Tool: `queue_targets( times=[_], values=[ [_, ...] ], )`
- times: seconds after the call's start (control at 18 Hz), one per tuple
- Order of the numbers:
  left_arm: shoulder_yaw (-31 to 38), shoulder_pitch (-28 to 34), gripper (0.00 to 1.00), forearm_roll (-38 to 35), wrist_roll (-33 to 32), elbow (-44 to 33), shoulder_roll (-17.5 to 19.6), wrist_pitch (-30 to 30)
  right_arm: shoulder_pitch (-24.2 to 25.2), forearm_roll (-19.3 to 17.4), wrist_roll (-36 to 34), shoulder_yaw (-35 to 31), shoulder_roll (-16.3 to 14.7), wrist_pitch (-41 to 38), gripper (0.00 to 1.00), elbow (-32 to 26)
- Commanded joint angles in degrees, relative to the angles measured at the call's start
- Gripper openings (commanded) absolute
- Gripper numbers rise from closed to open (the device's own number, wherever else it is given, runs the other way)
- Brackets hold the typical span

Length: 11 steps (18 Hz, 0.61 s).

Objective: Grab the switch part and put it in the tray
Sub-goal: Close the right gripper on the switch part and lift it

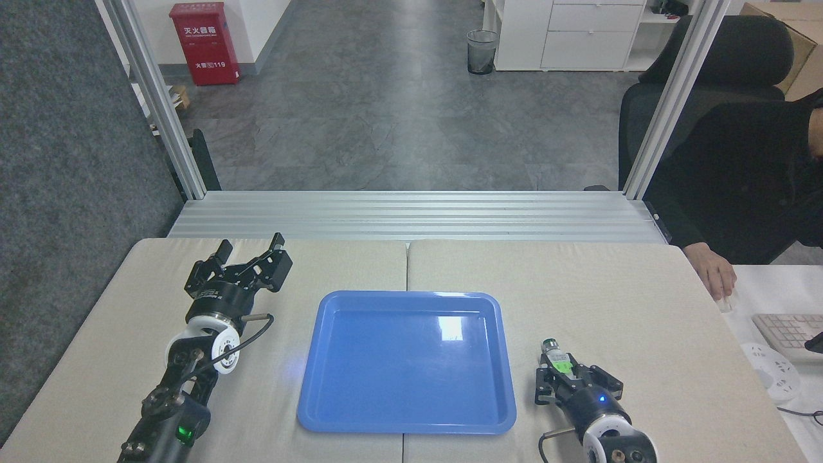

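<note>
Switch part (557, 360) sits between the narrowed fingers of the right gripper (566, 373), on the surface just right of the tray (406, 366); most of it shows, green label and far, dark-tipped end included. Whether the jaws truly clamp it, I cannot tell. A shallow hold on the near end could let it pivot or slip at lift. The right arm reaches in low, wrist level. Farther left, the left gripper (251, 247) rests spread and empty.

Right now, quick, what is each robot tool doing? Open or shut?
Left tool: open, holding nothing, resting over the table.
Right tool: shut on the switch part, just right of the tray.
</note>
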Motion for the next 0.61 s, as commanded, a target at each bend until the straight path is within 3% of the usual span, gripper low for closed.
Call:
queue_targets(
  times=[0.0, 0.17, 0.28, 0.39, 0.56],
  values=[
    [0.0, 0.0, 1.0, 0.0, 0.03, 0.0, 0.0, -0.01, -3.95, -0.2, -1.34, -5.77, 4.46, 1.76, 0.0, -2.01],
    [0.0, 0.0, 1.0, 0.0, 0.03, 0.0, 0.0, -0.01, -9.75, 0.07, -3.27, -6.68, 6.39, 2.11, 0.0, -3.59],
    [0.0, 0.0, 1.0, 0.0, 0.03, 0.0, 0.0, -0.01, -11.96, 0.15, -3.54, -4.84, 10.08, 2.02, 0.0, -5.18],
    [0.0, 0.0, 1.0, 0.0, 0.03, 0.0, 0.0, -0.01, -12.59, 1.46, -3.45, 3.03, 13.25, 2.37, 0.0, -5.54],
    [0.0, 0.0, 1.0, 0.0, 0.03, 0.0, 0.0, -0.01, -11.98, 4.64, -3.11, 13.6, 14.05, 4.39, 0.0, -4.57]
  ],
)
